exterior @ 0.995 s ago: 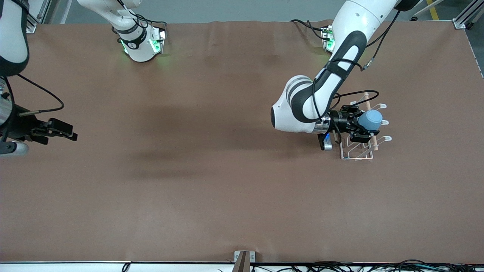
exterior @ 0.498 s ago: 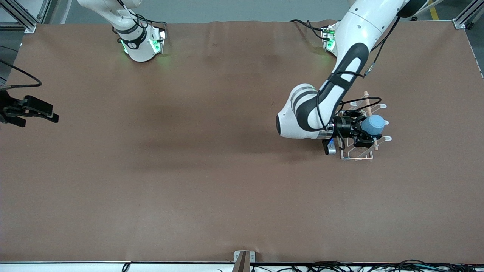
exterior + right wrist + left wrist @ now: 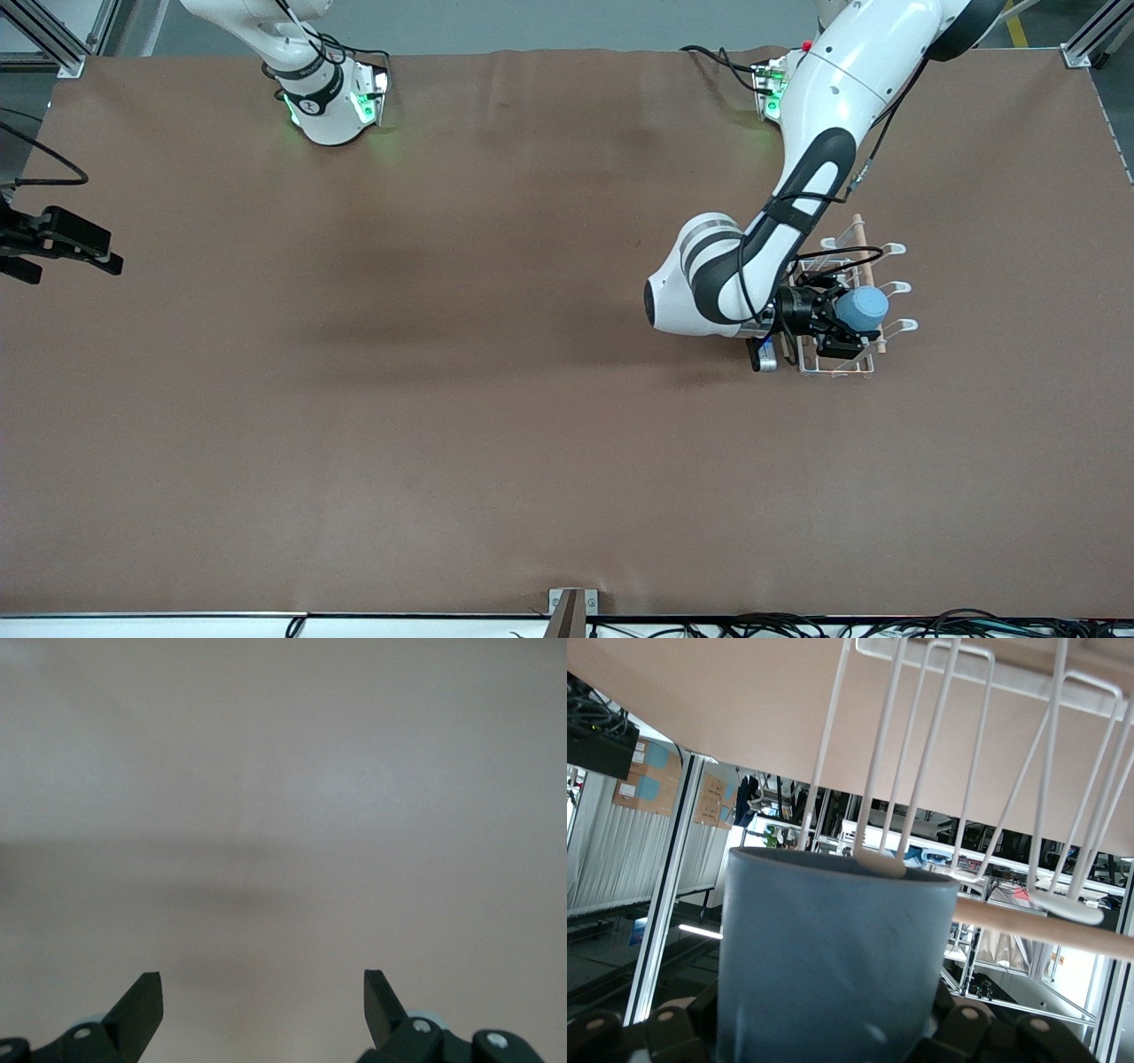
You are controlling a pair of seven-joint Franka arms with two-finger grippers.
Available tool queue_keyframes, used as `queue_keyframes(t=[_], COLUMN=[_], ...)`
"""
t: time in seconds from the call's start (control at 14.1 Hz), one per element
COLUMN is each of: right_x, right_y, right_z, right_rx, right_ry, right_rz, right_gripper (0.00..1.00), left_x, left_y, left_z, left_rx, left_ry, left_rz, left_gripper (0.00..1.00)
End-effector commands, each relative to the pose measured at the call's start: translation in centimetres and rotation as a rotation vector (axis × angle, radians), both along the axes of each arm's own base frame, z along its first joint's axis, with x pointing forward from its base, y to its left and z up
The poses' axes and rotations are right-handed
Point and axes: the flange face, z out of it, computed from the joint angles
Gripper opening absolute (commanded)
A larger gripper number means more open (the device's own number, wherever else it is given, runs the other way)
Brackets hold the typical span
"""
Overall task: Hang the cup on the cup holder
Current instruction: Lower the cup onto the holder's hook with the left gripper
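Gripping cup (image 3: 862, 307) upside down, left gripper (image 3: 849, 321) clamped on it over cup holder (image 3: 837, 365), mouth lined up with prong (image 3: 879, 861) for hanging. Right gripper (image 3: 66, 245) waits at right arm's table end, fingers apart.

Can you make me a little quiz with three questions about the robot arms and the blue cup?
1. True or false: the cup is standing on the table.
2. Which gripper holds the cup?
A) the left gripper
B) the right gripper
C) neither
3. Fill in the missing word: in the left wrist view, a white prong of the cup holder sits at the cup's ____.

Key:
1. False. It is held upside down over the cup holder.
2. A. The left gripper is shut on it; the right gripper is open at the right arm's end of the table, waiting.
3. Rim.
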Motion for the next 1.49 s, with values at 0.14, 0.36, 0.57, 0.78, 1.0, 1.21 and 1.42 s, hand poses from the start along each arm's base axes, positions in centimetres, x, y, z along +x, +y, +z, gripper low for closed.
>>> queue_keyframes(t=[0.14,0.36,0.57,0.78,1.0,1.21,1.42], right_x=[-3.4,-3.3,-3.2,-3.2,-3.2,-3.0,-3.2], right_y=[-0.4,-0.3,-0.2,0.4,0.0,0.1,-0.1], right_z=[-2.1,-2.2,-2.0,-1.5,-1.7,-1.7,-0.5], right_rx=[-0.017,-0.013,-0.012,-0.015,-0.055,-0.064,-0.07], right_ry=[-0.027,-0.025,-0.031,-0.037,-0.032,-0.03,-0.012], right_rz=[-0.039,-0.111,-0.11,-0.091,-0.112,-0.179,-0.178], right_gripper=[1.0,1.0,1.0,1.0,1.0,1.0,1.0], left_x=[0.4,1.0,0.5,0.6,2.2,3.8,5.9], left_y=[-0.6,-0.5,-1.1,-1.3,-2.9,-4.2,-3.7], left_z=[-1.8,-2.1,-2.6,-1.6,1.4,8.8,17.3], left_rx=[-0.006,-0.039,-0.04,-0.047,-0.13,-0.309,-0.518], left_ry=[0.0,-0.017,-0.11,-0.148,-0.241,-0.38,-0.475], left_rz=[-0.026,-0.049,-0.037,-0.025,0.033,0.191,0.351], left_gripper=[0.41,0.82,1.0,1.0,1.0,1.0,1.0])
